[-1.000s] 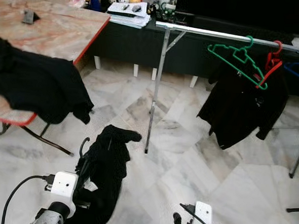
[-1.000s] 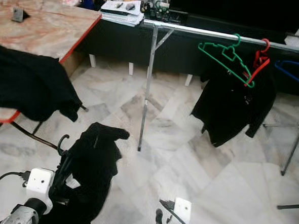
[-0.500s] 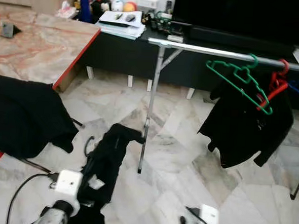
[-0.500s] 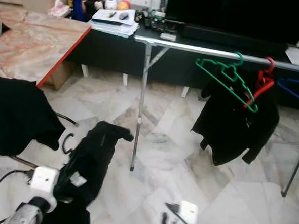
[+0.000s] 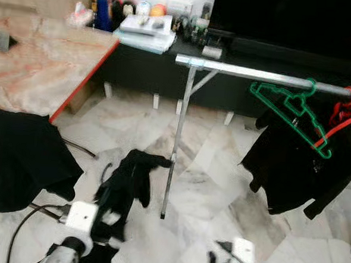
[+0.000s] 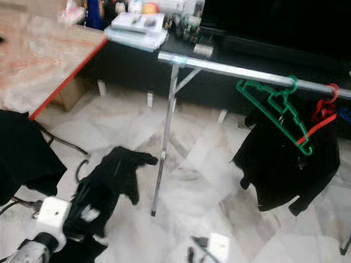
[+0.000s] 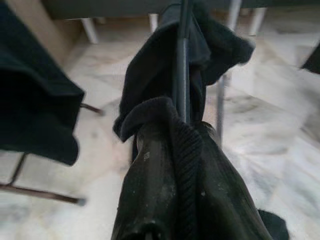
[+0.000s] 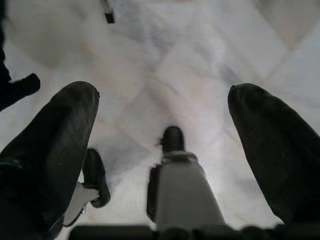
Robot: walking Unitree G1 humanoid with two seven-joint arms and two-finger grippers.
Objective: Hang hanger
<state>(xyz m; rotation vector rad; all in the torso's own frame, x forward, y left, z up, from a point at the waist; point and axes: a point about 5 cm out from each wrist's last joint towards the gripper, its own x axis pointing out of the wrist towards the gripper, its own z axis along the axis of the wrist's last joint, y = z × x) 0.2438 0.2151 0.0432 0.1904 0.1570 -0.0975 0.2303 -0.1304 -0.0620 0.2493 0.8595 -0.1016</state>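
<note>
My left gripper (image 5: 101, 222) is low at the left, shut on a dark hanger (image 7: 183, 55) with a black garment (image 5: 131, 179) draped over it and over the fingers. The hanger's hook (image 5: 104, 172) curls out beside the cloth. Ahead stands a silver clothes rail (image 5: 250, 72) on a thin leg (image 5: 176, 144). An empty green hanger (image 5: 293, 112) hangs on it, and a red hanger (image 5: 338, 125) carries a black jacket (image 5: 298, 169). My right gripper (image 8: 160, 130) is open, low over the marble floor, holding nothing.
A marble-topped table (image 5: 43, 58) with a red edge stands at the left, and another black garment (image 5: 19, 158) hangs off its near end. A dark low cabinet (image 5: 168, 47) with clutter runs behind the rail. A cable (image 5: 23, 235) trails from my left wrist.
The whole picture has shifted, so the camera has moved and the rail now sits lower in view. The garment in my left gripper still hangs down past it.
</note>
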